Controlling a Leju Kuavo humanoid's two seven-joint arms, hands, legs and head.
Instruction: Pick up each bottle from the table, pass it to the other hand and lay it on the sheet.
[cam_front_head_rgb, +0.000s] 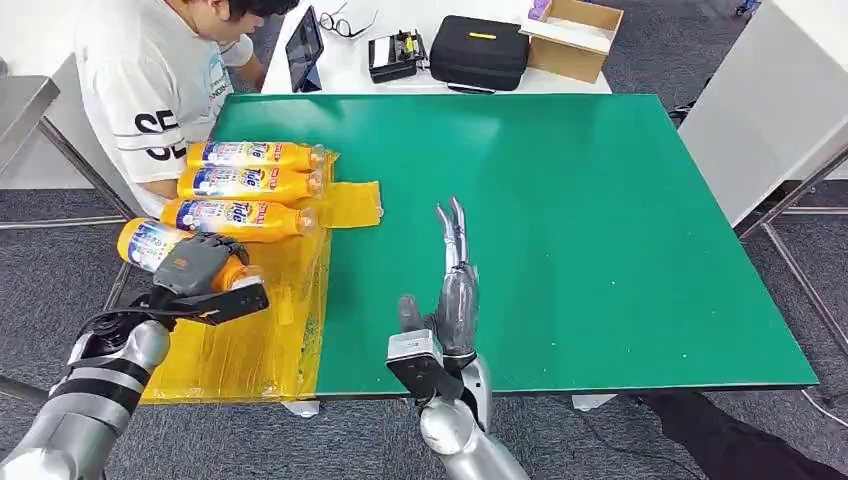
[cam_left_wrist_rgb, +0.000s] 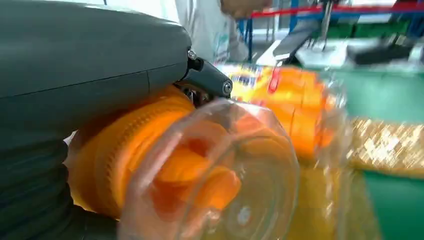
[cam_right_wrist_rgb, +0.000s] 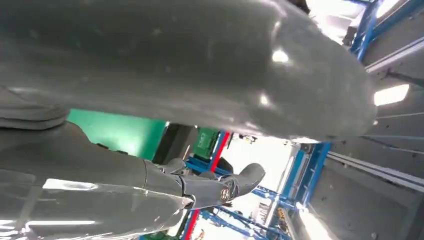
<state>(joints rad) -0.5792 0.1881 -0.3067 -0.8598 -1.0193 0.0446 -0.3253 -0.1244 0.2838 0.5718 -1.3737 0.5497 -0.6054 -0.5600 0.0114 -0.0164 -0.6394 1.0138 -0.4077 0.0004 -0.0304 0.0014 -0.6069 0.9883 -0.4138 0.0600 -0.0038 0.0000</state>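
Note:
My left hand (cam_front_head_rgb: 196, 265) grips an orange bottle (cam_front_head_rgb: 150, 243) with a blue and white label, held just above the yellow sheet (cam_front_head_rgb: 250, 340) at the table's left edge. In the left wrist view the held bottle's clear cap (cam_left_wrist_rgb: 215, 175) is close to the camera. Three like bottles (cam_front_head_rgb: 255, 186) lie side by side on the sheet, just beyond the held one. My right hand (cam_front_head_rgb: 452, 290) stands over the green table (cam_front_head_rgb: 600, 230) near its front edge, fingers stretched out, holding nothing. The right hand's fingers (cam_right_wrist_rgb: 220, 187) are straight in the right wrist view.
A person in a white shirt (cam_front_head_rgb: 150, 90) sits at the far left, close to the lying bottles. Behind the green table a white desk carries a tablet (cam_front_head_rgb: 304, 48), a black case (cam_front_head_rgb: 478, 50) and a cardboard box (cam_front_head_rgb: 572, 36). A grey panel (cam_front_head_rgb: 760, 120) stands at the right.

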